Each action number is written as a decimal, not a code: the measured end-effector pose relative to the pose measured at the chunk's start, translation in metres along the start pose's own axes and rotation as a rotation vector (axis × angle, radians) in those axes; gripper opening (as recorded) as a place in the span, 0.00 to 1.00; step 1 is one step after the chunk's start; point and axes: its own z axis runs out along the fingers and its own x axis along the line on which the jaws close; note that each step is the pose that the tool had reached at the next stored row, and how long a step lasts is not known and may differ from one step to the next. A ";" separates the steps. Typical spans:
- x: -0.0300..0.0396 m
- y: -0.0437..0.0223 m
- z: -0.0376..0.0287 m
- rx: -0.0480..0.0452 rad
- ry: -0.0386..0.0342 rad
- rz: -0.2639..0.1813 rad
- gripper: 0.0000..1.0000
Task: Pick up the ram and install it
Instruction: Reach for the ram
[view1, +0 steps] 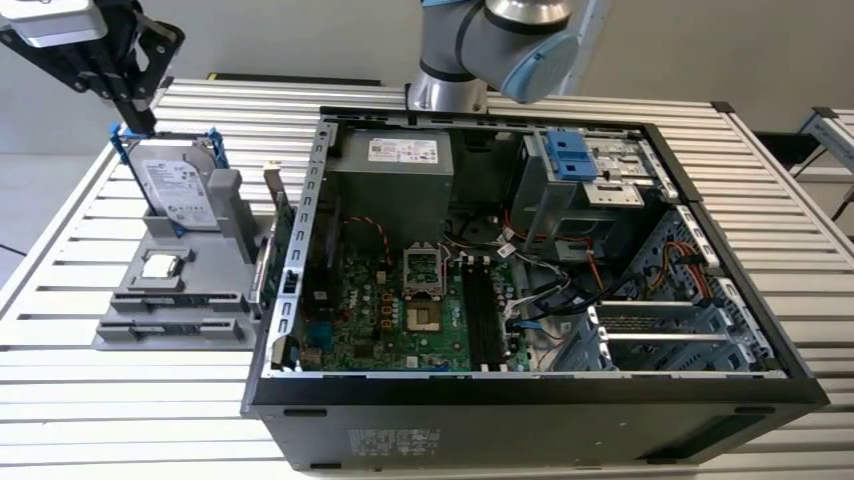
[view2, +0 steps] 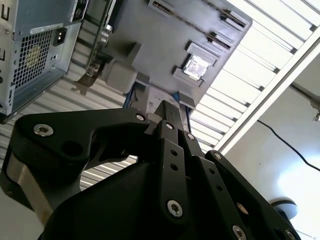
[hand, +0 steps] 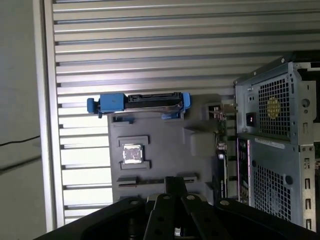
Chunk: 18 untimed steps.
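Slatted metal table (view1: 134, 400) in the exterior view, with an open computer case (view1: 534, 405) lying on its side and a grey holder (view1: 160, 338) just beside it, at the exterior view's left. Black tool (view1: 140, 122) hanging high over that holder, fingers drawn together to a narrow point and holding nothing that shows. Same pinched-together look in both wrist views.

Upright at the holder's far end: a silver hard drive (view1: 180, 185) with blue clips. Near the holder's middle, a small square processor chip (view1: 160, 266) lying flat. On edge between holder and case, a green expansion card (view1: 280, 225).

In the first wrist view, a thin dark strip on edge between two small grey end blocks of the holder, at the end away from the hard drive and partly behind the tool's tip. Most likely the ram (hand: 150, 180), though too thin to tell for sure.

Inside the case, a green motherboard (view1: 374, 310) with long dark memory slots (view1: 483, 310) near its centre; cannot tell whether anything sits in them. Grey-and-blue robot arm (view1: 494, 40) at the top edge, behind the case.
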 end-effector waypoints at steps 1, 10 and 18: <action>0.0000 0.0000 0.0000 0.0000 0.0001 0.000 0.00; 0.0005 -0.0018 -0.0001 0.0000 0.0002 0.000 0.00; 0.0000 -0.0075 -0.0004 0.0001 0.0005 0.000 0.00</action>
